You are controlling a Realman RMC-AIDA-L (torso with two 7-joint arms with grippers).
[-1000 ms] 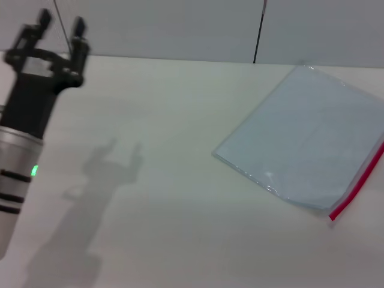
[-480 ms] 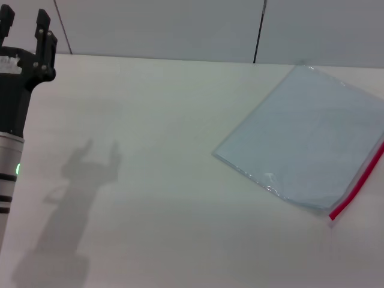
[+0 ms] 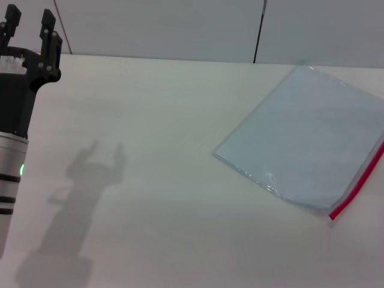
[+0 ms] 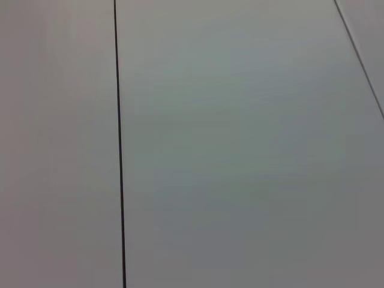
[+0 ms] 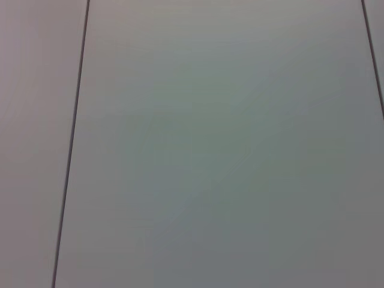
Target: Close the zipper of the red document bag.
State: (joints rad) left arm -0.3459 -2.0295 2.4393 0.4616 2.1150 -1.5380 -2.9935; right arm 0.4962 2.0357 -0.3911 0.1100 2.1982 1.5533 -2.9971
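The red document bag [image 3: 309, 141], a flat translucent pale blue-grey pouch, lies on the white table at the right of the head view. Its zipper [image 3: 359, 183] is a thin bright red strip along the pouch's right edge, running off the frame; no slider shows. My left gripper [image 3: 28, 20] is raised at the far left, far from the bag, open with nothing between its fingers. The right gripper is out of view. Both wrist views show only a grey panelled wall.
The white table [image 3: 156, 180] spreads between the left arm and the bag, carrying the arm's shadow [image 3: 84, 186]. A grey wall with dark vertical seams [image 3: 258, 33] stands behind the table's far edge.
The left arm swung left and back over the first half second, then edged slightly back to the right. The bag has not moved.
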